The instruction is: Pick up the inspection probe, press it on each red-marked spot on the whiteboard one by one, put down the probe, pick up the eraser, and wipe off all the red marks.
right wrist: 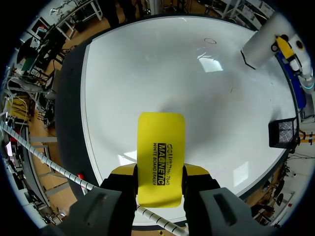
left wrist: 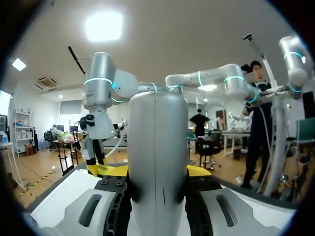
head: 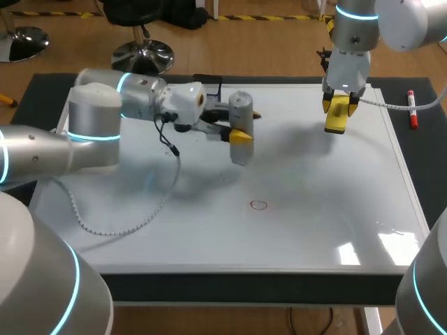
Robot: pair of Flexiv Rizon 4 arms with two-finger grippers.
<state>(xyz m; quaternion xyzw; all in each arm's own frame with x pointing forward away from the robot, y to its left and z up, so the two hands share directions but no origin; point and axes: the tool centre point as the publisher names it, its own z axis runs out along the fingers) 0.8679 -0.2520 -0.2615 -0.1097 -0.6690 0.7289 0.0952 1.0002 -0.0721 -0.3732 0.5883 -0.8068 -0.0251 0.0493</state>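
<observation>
While the left gripper (head: 244, 125) clamps the upright grey inspection probe (head: 239, 150) at upper centre, the right gripper (head: 340, 106) squeezes the yellow eraser (head: 336, 120) over the whiteboard's (head: 314, 209) upper right.

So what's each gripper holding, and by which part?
Left gripper: probe, by its cylindrical body. Right gripper: yellow eraser, by its long edges near one end.
</observation>
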